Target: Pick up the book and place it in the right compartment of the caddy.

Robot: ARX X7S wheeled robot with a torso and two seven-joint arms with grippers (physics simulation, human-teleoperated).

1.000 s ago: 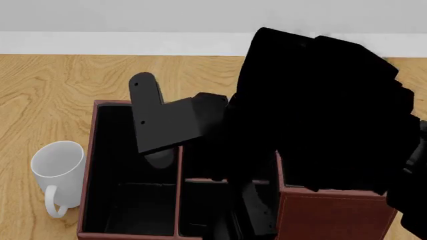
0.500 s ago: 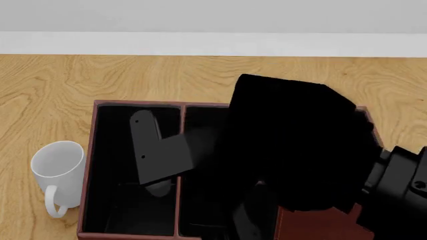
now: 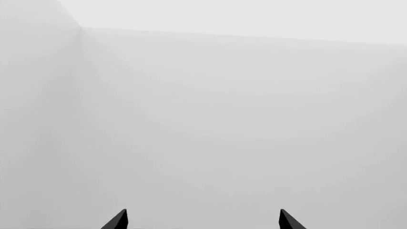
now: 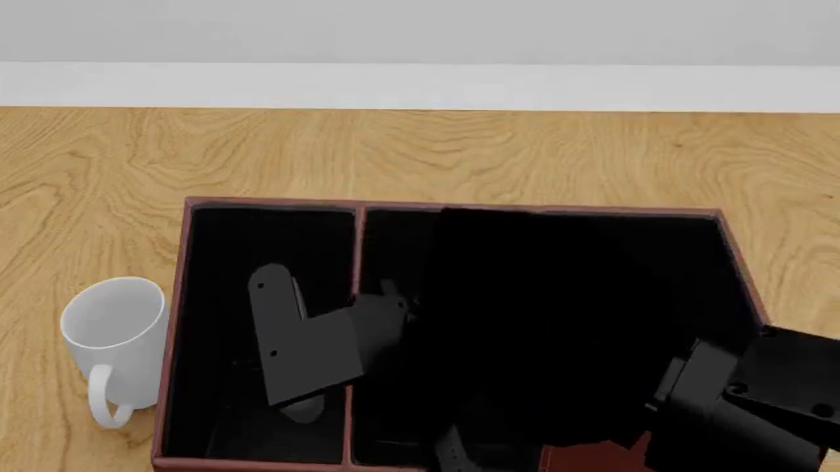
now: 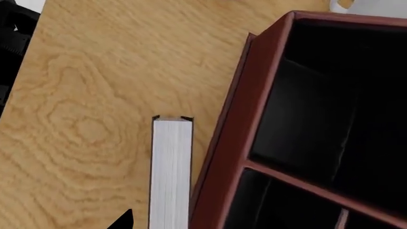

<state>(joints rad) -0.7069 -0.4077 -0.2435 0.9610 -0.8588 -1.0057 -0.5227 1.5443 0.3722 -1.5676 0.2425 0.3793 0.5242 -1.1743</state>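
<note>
My black right arm hangs over the middle and right of the reddish-brown caddy (image 4: 270, 206); its outline merges with the black lining. It hides part of the right compartment. My right arm (image 4: 749, 403) reaches in from the lower right, and a dark grey gripper part (image 4: 305, 344) sticks out at its left. In the right wrist view my right gripper (image 5: 170, 224) is open over the book's white page edges (image 5: 171, 167), close beside a caddy wall (image 5: 222, 143). My left gripper (image 3: 202, 222) is open, facing a blank wall.
A white mug (image 4: 116, 329) stands on the wooden table (image 4: 525, 157) just left of the caddy. The caddy's left section (image 4: 263, 256) and divided middle sections show black lining. A white object (image 5: 375, 5) sits beyond the caddy's far corner in the right wrist view.
My right arm has come down and toward me over the caddy. The caddy's far rim, hidden before, now shows. The grey gripper part has moved down with the arm.
</note>
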